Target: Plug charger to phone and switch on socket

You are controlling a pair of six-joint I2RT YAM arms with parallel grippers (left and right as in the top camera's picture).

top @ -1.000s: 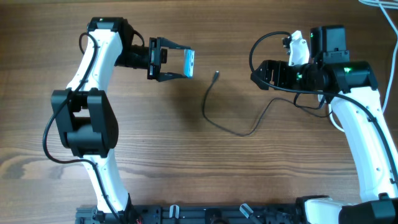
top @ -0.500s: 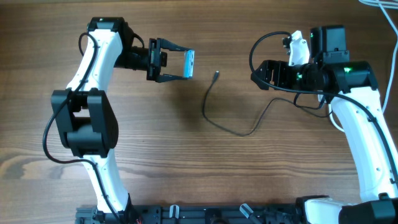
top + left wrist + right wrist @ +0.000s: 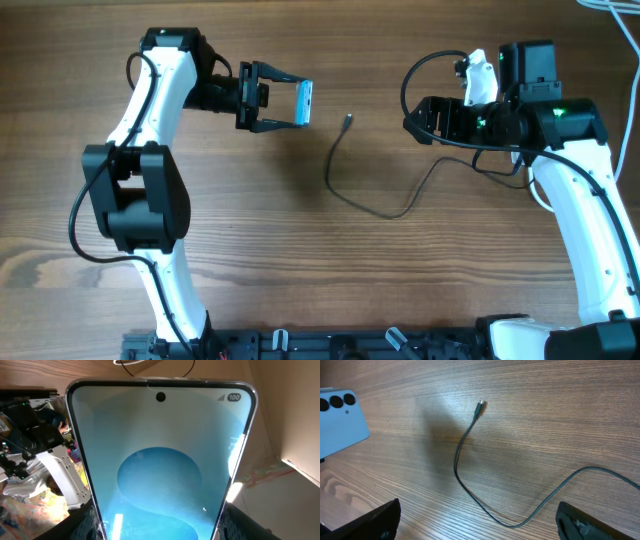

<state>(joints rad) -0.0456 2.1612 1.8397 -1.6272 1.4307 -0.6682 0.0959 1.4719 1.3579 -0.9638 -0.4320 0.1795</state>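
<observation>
My left gripper (image 3: 296, 101) is shut on the phone (image 3: 305, 100) and holds it on edge above the table at the upper left. In the left wrist view the phone's teal-blue lit screen (image 3: 160, 460) fills the frame between the two fingers. The thin black charger cable (image 3: 345, 190) lies loose on the wood, its small plug (image 3: 347, 120) pointing toward the back of the table, a short gap away from the phone. In the right wrist view the cable (image 3: 465, 475) and plug (image 3: 479, 407) lie on the table, with the phone's pale-blue back (image 3: 340, 420) at the left. My right gripper (image 3: 415, 120) is open and empty, above the cable. The socket is hidden.
A thin white cable (image 3: 625, 40) runs along the far right edge of the wooden table (image 3: 300, 260). A black rail (image 3: 330, 345) lies along the front edge.
</observation>
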